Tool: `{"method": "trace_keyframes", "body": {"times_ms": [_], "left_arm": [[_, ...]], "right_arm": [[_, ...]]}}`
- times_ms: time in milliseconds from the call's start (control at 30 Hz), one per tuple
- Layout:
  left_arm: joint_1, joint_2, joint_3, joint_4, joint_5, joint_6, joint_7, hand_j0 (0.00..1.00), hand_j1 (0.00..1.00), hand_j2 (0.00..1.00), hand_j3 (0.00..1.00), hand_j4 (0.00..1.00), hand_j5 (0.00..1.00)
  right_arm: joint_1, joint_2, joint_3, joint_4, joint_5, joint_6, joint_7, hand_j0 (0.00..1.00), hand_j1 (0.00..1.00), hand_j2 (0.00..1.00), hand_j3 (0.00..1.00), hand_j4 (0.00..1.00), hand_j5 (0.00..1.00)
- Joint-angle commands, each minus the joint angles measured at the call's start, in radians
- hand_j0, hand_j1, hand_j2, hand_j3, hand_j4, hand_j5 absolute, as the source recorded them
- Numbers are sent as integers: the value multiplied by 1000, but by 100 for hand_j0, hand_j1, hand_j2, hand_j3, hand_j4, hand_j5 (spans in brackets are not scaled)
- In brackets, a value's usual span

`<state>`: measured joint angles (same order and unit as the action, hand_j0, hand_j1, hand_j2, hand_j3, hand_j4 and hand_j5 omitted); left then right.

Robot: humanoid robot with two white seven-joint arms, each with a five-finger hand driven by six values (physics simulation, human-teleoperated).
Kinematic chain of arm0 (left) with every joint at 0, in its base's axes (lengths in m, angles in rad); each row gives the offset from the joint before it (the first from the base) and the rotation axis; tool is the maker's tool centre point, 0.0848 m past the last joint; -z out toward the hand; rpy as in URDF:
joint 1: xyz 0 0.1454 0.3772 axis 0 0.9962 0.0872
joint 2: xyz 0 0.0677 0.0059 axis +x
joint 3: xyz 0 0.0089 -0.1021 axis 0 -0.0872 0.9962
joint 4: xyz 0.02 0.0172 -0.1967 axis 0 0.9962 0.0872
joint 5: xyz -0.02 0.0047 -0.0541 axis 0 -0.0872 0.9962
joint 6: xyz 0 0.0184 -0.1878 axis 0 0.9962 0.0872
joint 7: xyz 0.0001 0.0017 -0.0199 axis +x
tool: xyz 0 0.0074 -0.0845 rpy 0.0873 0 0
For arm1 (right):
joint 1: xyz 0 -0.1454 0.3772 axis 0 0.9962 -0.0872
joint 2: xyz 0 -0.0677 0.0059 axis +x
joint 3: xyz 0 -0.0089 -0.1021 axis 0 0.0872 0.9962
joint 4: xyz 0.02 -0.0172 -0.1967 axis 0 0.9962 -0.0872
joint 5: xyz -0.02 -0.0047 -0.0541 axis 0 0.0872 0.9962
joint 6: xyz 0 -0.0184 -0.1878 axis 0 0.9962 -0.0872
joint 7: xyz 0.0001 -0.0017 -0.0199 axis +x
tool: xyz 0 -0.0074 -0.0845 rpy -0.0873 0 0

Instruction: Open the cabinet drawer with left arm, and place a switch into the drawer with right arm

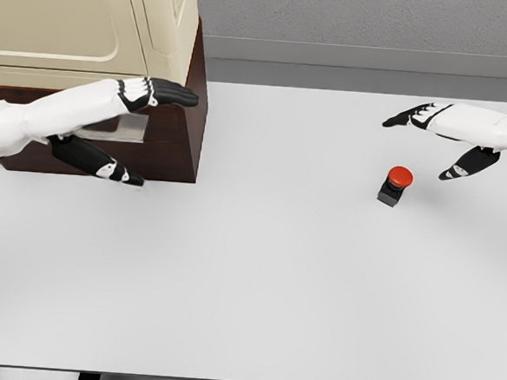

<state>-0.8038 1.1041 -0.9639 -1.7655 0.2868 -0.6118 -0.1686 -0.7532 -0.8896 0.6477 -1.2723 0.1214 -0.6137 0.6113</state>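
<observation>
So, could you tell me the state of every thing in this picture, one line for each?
Drawer: shut, its handle not gripped.
Switch: upright on the table, red button on top, untouched.
Left hand: open, fingers extended in front of the drawer.
Right hand: open, raised above the table, to the right of the switch.

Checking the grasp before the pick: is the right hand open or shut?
Open: the right hand has its fingers spread above the red switch, holding nothing.
</observation>
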Motion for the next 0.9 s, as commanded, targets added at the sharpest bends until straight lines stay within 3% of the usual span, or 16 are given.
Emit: {"method": "trace_keyframes", "body": {"times_ms": [0,233,267,300,333,400,467,667,700,867], "left_arm": [[0,26,2,0,22,1,0,100,100,100,100,100,100],[-6,43,-7,0,22,1,8,100,100,100,100,100,100],[-18,49,-9,-2,20,1,-37,100,100,100,100,100,100],[-34,49,-9,-2,20,1,-173,100,100,100,100,100,100],[-66,51,-9,-2,22,1,-253,100,100,100,100,100,100],[-120,71,-9,-2,23,1,-351,100,100,100,100,100,100],[-121,76,-7,-2,23,1,-442,100,100,100,100,100,100],[-147,86,2,-2,100,1,-417,100,100,100,100,100,100],[-146,86,2,-2,175,1,-414,100,100,100,100,100,100],[-144,146,-2,-2,316,1,-411,100,100,100,100,100,100]], "right_arm": [[0,0,1,-1,-3,3,0,100,100,100,100,100,100],[6,0,7,4,-6,3,0,100,100,100,100,100,100],[6,1,32,5,-8,3,0,100,100,100,100,100,100],[5,9,49,5,-6,3,0,100,100,100,100,100,100],[6,12,50,7,-6,3,0,100,100,100,100,100,100],[6,14,72,14,-6,3,0,100,100,100,100,100,100],[6,15,81,13,-5,3,0,100,100,100,100,100,100],[20,44,92,10,-5,3,0,100,100,100,100,100,100],[18,50,98,13,-5,3,0,100,100,100,100,100,100],[17,52,101,24,-5,3,0,100,100,100,100,100,100]]}}
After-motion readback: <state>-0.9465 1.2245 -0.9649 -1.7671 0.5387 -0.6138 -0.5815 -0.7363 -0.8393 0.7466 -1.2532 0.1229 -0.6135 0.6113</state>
